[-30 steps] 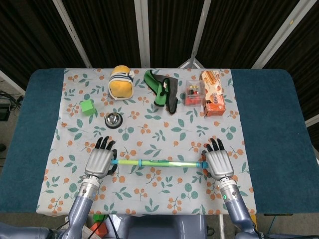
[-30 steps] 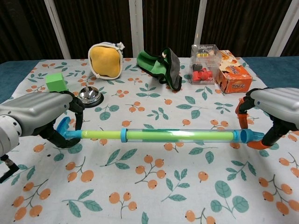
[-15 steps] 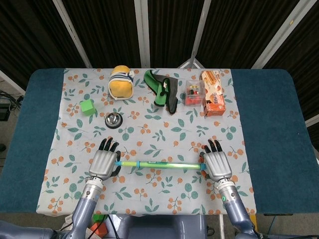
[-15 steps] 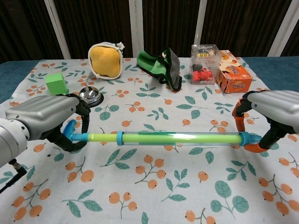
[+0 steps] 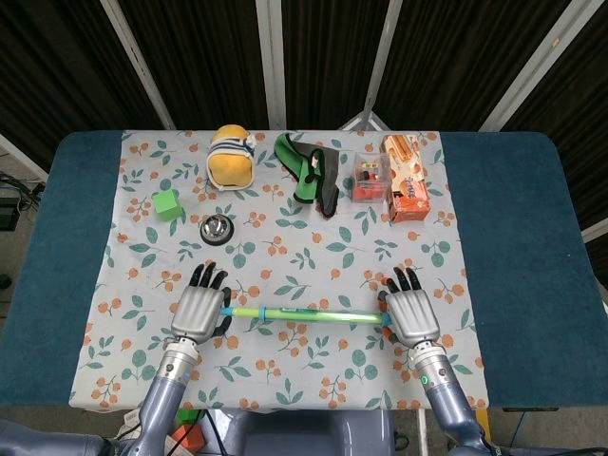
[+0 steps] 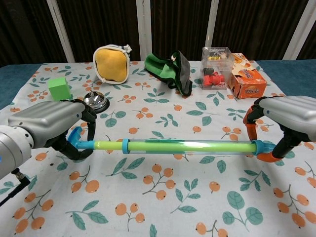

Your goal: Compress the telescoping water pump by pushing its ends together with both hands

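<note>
The telescoping water pump (image 5: 302, 313) (image 6: 182, 146) is a clear tube with a green rod inside and blue ends, held level just above the flowered cloth near the table's front. My left hand (image 5: 199, 310) (image 6: 47, 126) grips its blue handle end, fingers curled around it. At the other end my right hand (image 5: 410, 315) (image 6: 284, 118) holds the blue tip, with orange fingertips (image 6: 249, 126) wrapped round it. A short length of green rod shows between the left hand and the blue collar (image 6: 125, 145).
Along the back stand a green cube (image 5: 167, 204), a silver bell (image 5: 217, 229), a yellow pouch (image 5: 231, 157), a green and black cloth bundle (image 5: 311, 173), a clear box with red parts (image 5: 367, 176) and an orange carton (image 5: 406, 177). Blue table (image 5: 532, 256) borders the cloth.
Both hands have moved inward, and the pump has grown shorter. The rod shown between the left hand and the collar has shrunk, and the right tip has slid further into the right hand.
</note>
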{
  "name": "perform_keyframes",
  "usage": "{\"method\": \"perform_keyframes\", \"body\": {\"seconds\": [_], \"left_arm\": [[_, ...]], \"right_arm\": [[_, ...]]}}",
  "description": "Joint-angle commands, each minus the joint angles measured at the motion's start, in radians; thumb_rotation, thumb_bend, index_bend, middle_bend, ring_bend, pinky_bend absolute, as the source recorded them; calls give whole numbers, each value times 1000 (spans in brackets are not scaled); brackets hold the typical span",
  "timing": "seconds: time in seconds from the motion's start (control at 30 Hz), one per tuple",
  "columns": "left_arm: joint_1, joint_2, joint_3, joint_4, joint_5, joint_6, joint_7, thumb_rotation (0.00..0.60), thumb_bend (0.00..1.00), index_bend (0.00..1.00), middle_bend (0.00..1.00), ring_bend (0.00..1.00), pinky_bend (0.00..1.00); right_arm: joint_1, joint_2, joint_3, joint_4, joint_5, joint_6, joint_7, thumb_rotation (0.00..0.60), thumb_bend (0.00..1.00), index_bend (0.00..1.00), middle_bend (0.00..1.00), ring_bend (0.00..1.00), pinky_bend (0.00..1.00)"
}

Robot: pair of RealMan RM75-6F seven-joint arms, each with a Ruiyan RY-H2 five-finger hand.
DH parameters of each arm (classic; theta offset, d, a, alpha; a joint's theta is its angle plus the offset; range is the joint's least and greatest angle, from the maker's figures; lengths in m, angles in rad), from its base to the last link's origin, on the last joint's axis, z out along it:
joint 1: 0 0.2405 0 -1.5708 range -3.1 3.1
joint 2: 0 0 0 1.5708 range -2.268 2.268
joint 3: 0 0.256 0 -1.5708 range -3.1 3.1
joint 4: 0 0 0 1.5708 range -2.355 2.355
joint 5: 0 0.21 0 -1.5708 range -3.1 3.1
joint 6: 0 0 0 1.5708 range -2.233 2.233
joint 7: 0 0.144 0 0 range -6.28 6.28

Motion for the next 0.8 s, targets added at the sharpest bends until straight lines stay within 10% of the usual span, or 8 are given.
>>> {"method": "perform_keyframes", "body": {"seconds": [0.03, 0.17, 0.37, 0.8], "left_arm": [[-3, -6, -1, 2, -2, -2, 2, 600, 490, 574, 143, 0, 0], [-5, -13, -1, 2, -2, -4, 1, 600, 458, 501, 110, 0, 0], [-1, 16, 9, -10, 2, 1, 9, 600, 296, 204, 27, 0, 0], [71, 209, 42, -124, 113, 35, -152, 600, 267, 115, 21, 0, 0]], "right_arm": [[0, -3, -2, -2, -1, 2, -2, 600, 307, 685, 246, 0, 0], [-1, -4, -4, 0, 0, 6, -2, 600, 307, 601, 238, 0, 0], [-3, 17, -10, 0, 8, -5, 3, 600, 307, 33, 31, 0, 0], [-42, 121, -19, -19, -3, 12, 82, 600, 307, 0, 0, 0, 0]]}}
